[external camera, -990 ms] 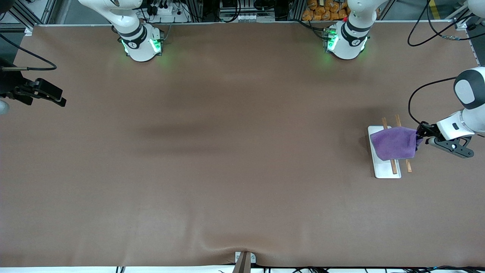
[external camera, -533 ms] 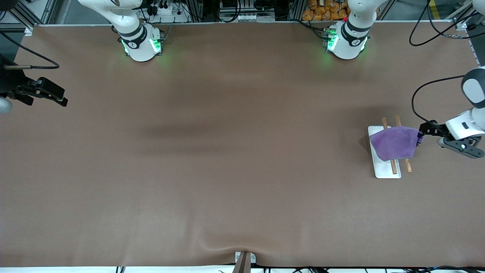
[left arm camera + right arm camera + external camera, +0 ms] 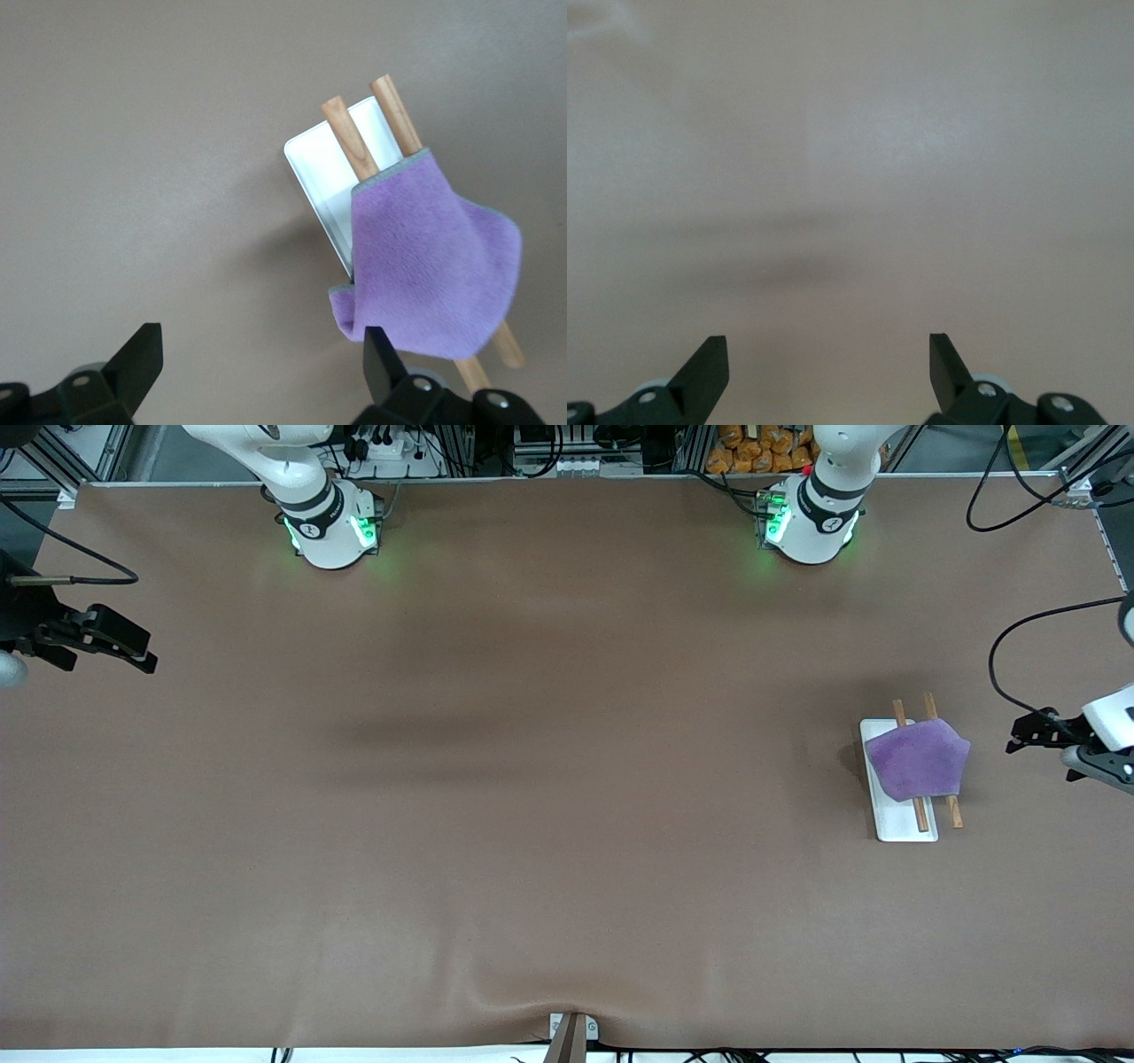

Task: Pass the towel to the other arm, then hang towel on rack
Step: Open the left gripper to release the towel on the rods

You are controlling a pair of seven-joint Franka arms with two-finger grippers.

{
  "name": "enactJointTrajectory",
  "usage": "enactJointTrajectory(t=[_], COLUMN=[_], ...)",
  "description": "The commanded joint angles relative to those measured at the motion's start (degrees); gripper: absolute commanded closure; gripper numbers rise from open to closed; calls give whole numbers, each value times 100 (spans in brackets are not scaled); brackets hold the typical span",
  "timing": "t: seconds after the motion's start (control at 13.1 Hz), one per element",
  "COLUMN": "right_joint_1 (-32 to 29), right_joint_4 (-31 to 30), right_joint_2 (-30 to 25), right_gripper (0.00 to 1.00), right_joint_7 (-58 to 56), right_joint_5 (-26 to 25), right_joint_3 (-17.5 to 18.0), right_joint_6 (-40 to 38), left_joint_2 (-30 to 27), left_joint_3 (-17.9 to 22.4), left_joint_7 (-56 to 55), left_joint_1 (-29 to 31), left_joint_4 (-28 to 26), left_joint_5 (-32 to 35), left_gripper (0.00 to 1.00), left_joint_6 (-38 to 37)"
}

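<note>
Where a second ago the left gripper (image 3: 1028, 737) pinched the fuzzy purple terry towel (image 3: 918, 761), it has now let go and drawn back toward the bench edge at the left arm's end, fingers apart. The towel lies draped over the white-based rack with two brown wooden rods (image 3: 905, 819). The right gripper (image 3: 133, 657) waits open at the right arm's edge. The left wrist view shows towel (image 3: 434, 266) on rack (image 3: 323, 177) beyond the right-hand finger; the right wrist view shows spread fingers (image 3: 709, 363) over the bare brown bench (image 3: 850, 177).

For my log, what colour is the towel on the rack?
Purple towel; left wrist view.
</note>
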Motion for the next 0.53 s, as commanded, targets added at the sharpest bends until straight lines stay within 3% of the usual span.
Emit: enactJointTrajectory(t=[0.0, 0.46], right_joint_1=[42, 24], right_joint_4=[-14, -14], right_joint_2=[-70, -61], right_gripper=[0, 0], right_joint_7=[88, 88], right_joint_5=[-95, -95], right_joint_3=[-17, -26], right_joint_6=[-15, -15], left_joint_2=[-57, -294], left_joint_3=[-146, -576], left_joint_7=[-39, -1250], left_joint_1=[-1, -1], left_joint_4=[569, 1228], left_joint_5=[-214, -215], left_gripper=[0, 0], left_joint_6=[-686, -1565])
